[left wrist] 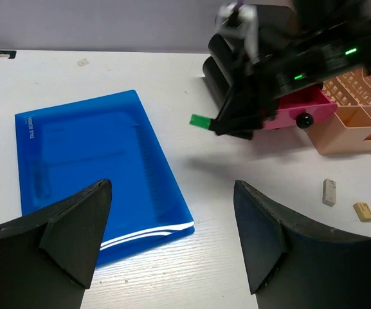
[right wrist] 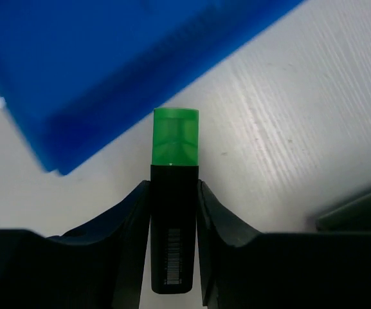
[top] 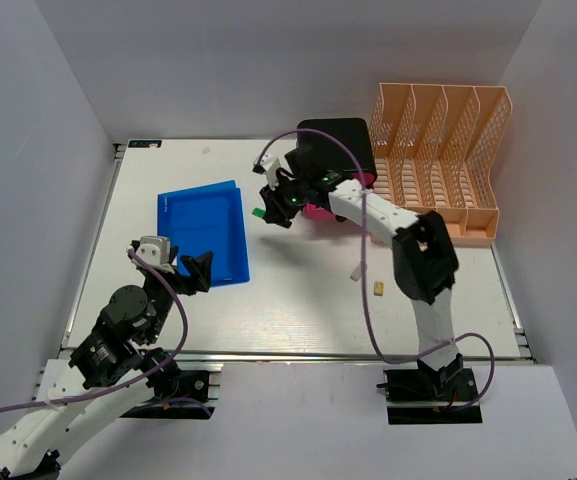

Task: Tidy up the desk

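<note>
The large flat white rectangular tabletop (top: 298,300) is seen spread beneath both arms, with a peach lattice plastic file rack (top: 438,150) stood at its far right corner, a flat translucent blue plastic folder (top: 205,232) laid left of centre and a black box with a pink drawer (top: 340,140) set just beside the rack. The left end effector (left wrist: 172,188) is held wide open and empty by the folder's near edge. The right end effector (right wrist: 174,212) is clamped on a black highlighter pen with a green cap (right wrist: 175,138), held between folder and box, and two small pale bits (top: 379,289) are seen lying near the right arm.
</note>
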Available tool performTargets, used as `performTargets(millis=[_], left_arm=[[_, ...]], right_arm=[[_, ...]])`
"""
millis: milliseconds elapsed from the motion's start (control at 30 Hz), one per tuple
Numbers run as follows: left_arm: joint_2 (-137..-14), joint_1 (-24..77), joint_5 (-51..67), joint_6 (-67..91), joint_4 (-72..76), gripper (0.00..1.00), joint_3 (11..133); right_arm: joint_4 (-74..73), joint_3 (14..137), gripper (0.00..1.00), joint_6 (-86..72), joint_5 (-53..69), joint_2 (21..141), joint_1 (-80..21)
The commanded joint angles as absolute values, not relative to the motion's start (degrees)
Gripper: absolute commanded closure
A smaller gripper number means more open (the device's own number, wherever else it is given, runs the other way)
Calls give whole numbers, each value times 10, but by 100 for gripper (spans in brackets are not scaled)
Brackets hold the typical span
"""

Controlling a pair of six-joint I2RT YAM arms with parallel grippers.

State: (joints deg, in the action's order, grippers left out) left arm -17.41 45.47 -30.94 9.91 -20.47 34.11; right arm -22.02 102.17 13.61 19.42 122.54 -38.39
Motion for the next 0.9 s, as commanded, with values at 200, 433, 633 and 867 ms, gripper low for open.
performTargets(millis=[200,433,633,867], left_arm=[[-192,452,-292,94,-198,14,337],[-200,452,-277,92,-198,14,337],[-201,452,-271,91,-197,14,337],[-206,452,-268,90,-197,14,336]], right_arm=[[-302,911,100,241,281,979,-383],[-281,817,100,394,105,886,-356],[-252,788,100,500,59,867,-332],[-235,767,100,610,83,881,-306]])
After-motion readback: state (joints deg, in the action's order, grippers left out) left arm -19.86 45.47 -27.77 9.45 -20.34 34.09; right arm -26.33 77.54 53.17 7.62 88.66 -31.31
